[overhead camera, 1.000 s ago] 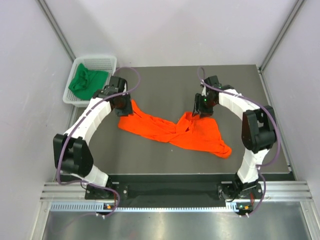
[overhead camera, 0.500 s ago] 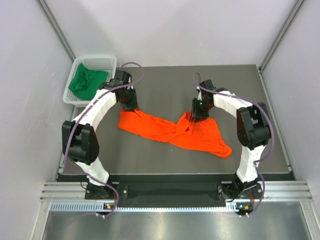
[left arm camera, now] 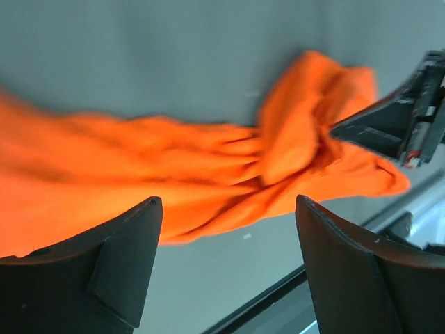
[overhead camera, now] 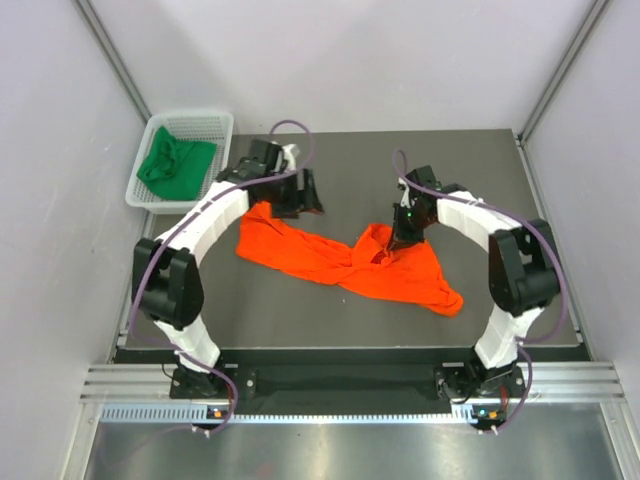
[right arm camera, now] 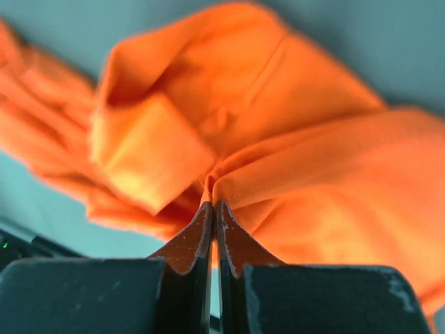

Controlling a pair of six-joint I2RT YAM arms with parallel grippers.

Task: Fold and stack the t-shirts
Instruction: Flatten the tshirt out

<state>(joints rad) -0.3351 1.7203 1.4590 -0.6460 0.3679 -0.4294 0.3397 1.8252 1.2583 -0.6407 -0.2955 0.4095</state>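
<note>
The orange shirt [overhead camera: 340, 260] seems to be getting untwisted; nothing is folded yet. It is laid beside the basket [overhead camera: 215, 120], its long side slanting away from it. Its middle is pinched tight by the right gripper [right arm camera: 212, 209]. The left gripper [left arm camera: 228, 202] is held apart, empty, over the end nearest the basket. That end should be grabbed next and pulled flat. The green shirt [overhead camera: 175, 165] is seen inside the basket.

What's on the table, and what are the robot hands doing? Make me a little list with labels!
orange shirt: crumpled and twisted on the table, not folded
green shirt: bunched up in the white basket at far left
left gripper: open, holding nothing
right gripper: shut, pinching a fold of the orange shirt
stack: not started
</note>
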